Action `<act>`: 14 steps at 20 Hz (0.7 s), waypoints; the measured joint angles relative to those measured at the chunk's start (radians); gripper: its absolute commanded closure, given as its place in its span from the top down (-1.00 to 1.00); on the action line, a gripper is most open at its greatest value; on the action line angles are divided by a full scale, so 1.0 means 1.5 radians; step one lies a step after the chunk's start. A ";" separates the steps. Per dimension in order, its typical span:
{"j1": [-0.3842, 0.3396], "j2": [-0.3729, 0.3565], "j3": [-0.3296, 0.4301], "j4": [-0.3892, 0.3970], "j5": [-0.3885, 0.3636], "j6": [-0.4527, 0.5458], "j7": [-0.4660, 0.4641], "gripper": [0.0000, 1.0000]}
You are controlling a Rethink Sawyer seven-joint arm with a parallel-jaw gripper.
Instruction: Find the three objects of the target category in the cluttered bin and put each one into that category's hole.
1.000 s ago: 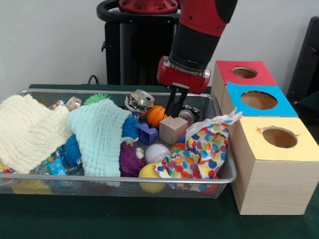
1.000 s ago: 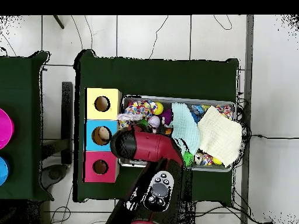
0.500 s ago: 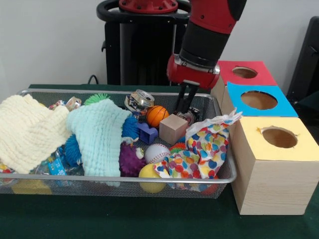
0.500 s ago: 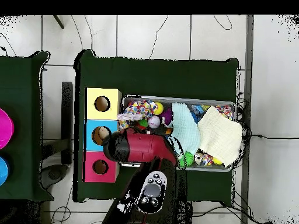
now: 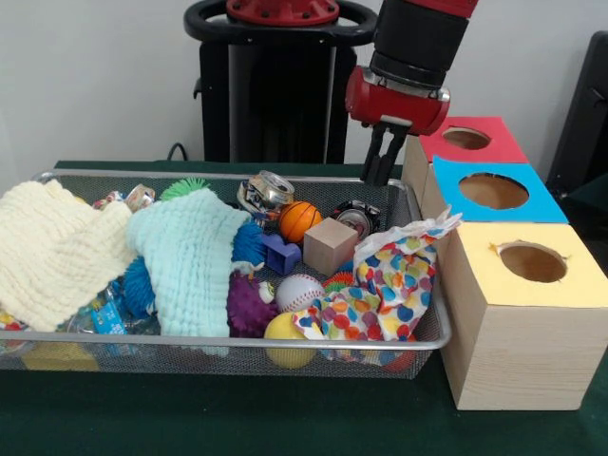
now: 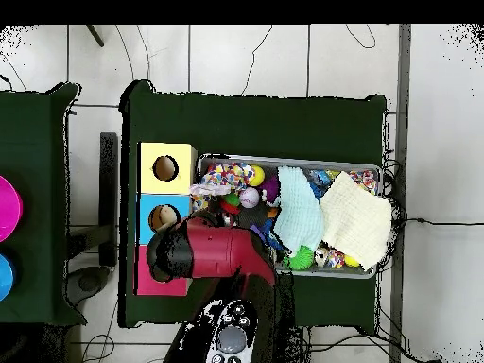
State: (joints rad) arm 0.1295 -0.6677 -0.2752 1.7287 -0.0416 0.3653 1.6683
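Across the green counter (image 5: 285,418), the front view shows a wire mesh bin (image 5: 418,328) packed with clutter: a cream cloth (image 5: 52,252), a mint cloth (image 5: 190,261), a spotted cloth (image 5: 394,285), a wooden cube (image 5: 330,245), a blue block (image 5: 281,255), a small basketball (image 5: 296,219), a baseball (image 5: 299,291), a yellow ball (image 5: 285,334), a purple spiky ball (image 5: 249,306) and crushed cans (image 5: 265,193). Beside the bin stand three wooden boxes with holes: yellow (image 5: 532,261) nearest, blue (image 5: 494,190) in the middle, red (image 5: 465,139) farthest. The end effector (image 5: 382,169) hangs above the bin's far corner beside the red box, its fingers close together with nothing visibly between them. Which category is wanted cannot be told, so the target objects are still somewhere in the bin. A good search would lift the cloths aside first, then close on one firm object from straight above, clear of the mesh wall.

From overhead, the red arm (image 6: 213,250) covers the red box and the nearby end of the bin (image 6: 371,170); the end effector is hidden beneath it. The yellow box (image 6: 165,168) and part of the blue box (image 6: 159,216) show. Objects under the cloths are concealed.
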 measured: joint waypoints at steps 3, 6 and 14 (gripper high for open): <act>0.000 -0.002 0.003 0.005 -0.008 -0.017 0.000 -1.00; -0.001 -0.002 0.004 0.006 -0.019 -0.019 0.000 -1.00; -0.030 -0.003 0.016 0.005 -0.063 -0.019 0.000 -1.00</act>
State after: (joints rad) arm 0.0849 -0.6716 -0.2511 1.7370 -0.1355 0.3364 1.6683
